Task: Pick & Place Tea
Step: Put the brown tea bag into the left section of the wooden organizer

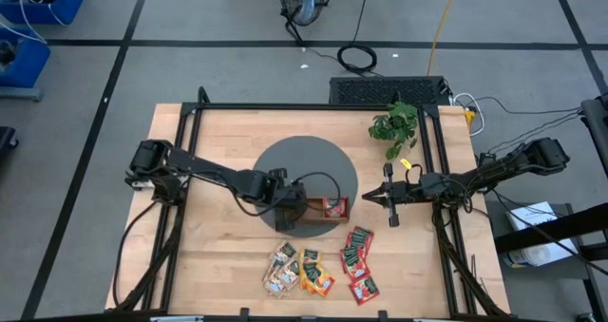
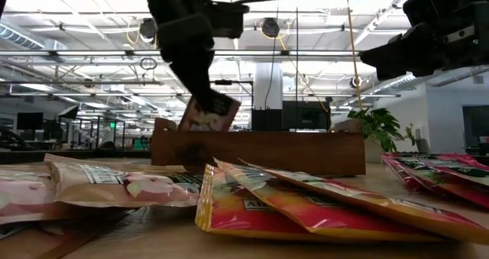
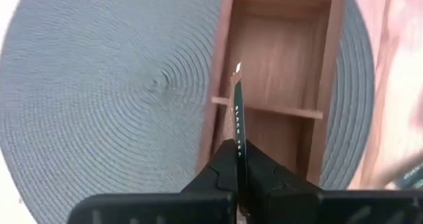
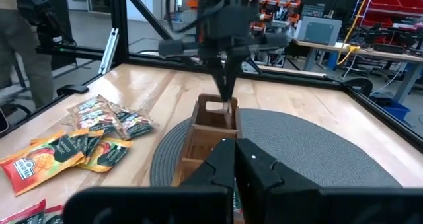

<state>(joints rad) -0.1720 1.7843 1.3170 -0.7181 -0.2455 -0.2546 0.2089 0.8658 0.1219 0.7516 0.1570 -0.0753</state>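
High view: the left pincer (image 1: 290,208) sits at frame centre over the brown wooden three-compartment tray (image 1: 323,218), which lies on a round grey woven mat (image 1: 304,161) on the pale wooden table (image 1: 218,142). Red packets (image 1: 358,262), orange-yellow packets (image 1: 314,272) and beige packets (image 1: 282,268) lie spread at lower centre. The right pincer (image 1: 372,198), clamped shut on nothing, hovers right of the tray.

Low view: a beige tea packet (image 2: 208,111) hangs tilted above the tray's left end.

Left wrist view: the left pincer pinches this packet edge-on above a tray compartment.
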